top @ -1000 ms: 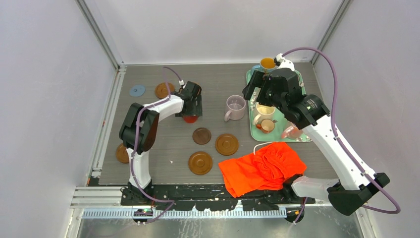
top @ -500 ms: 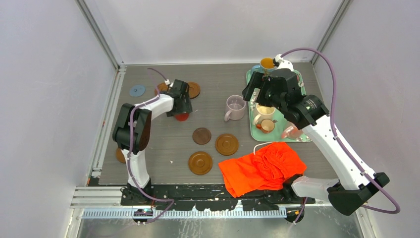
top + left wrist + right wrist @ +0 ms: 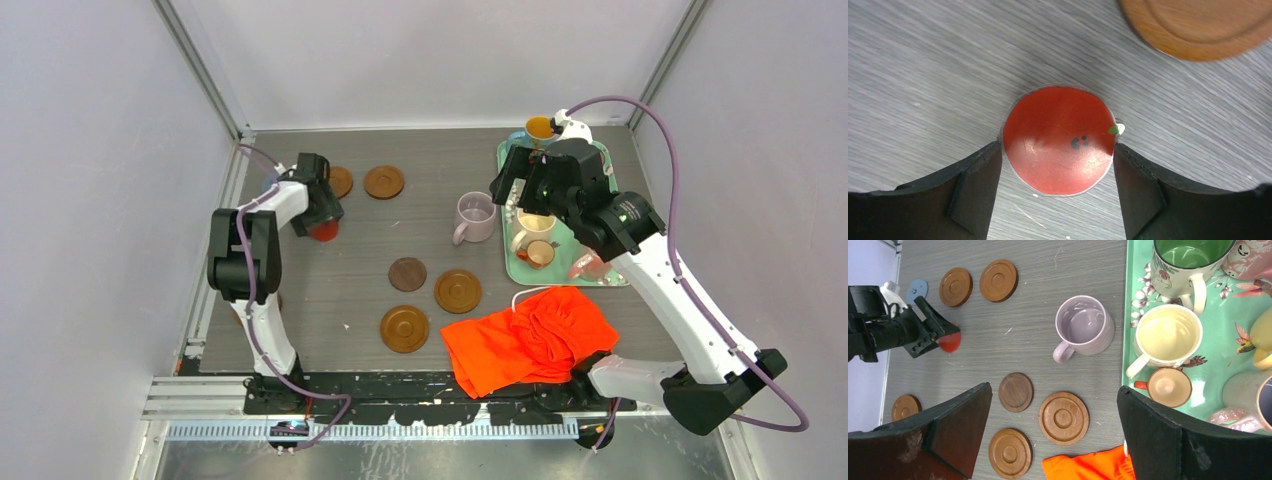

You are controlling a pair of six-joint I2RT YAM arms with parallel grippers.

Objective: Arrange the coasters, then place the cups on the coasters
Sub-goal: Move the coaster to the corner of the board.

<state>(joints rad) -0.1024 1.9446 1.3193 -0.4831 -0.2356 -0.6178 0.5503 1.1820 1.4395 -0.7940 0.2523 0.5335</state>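
Leftward has gone the left gripper [image 3: 1058, 148], dragging the red coaster [image 3: 323, 233], clamped by its edges, flat on the table [image 3: 923, 75] near a wooden coaster [image 3: 1198, 25]. Right gripper [image 3: 1054, 387] hovers wide open, empty, beside the tray [image 3: 1126, 340].

The red-orange coaster [image 3: 1058, 139] lies apparently flat on the table [image 3: 1048, 270], near a brown coaster [image 3: 955, 286]. The blue coaster [image 3: 917, 289] lies nearby. The lilac mug [image 3: 1083, 325] stands upright on the table; the cream mug [image 3: 1168, 335], green-inside mug [image 3: 1190, 252] and tiny copper cup [image 3: 1168, 386] stand in the tray [image 3: 1220, 315].
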